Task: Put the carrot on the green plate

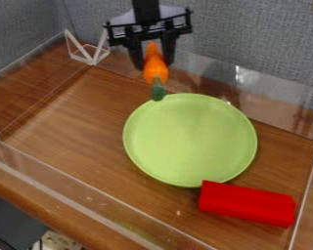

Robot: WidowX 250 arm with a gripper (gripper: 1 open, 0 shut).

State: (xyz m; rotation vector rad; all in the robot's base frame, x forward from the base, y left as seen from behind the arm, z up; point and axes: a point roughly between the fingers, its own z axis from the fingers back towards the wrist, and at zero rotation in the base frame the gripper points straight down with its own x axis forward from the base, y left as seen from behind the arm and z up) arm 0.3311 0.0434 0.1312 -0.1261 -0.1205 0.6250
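Note:
The orange carrot point(156, 72) hangs upright in the air, dark green stub end down, just above the far-left rim of the green plate point(192, 139). My black gripper point(153, 51) points straight down and is shut on the carrot's upper end. The lime-green plate lies flat on the wooden table, with nothing on it.
A red rectangular block point(246, 203) lies at the plate's near right edge. A clear acrylic wall point(270, 93) rings the wooden table. A small white wire stand point(81, 46) sits at the back left corner.

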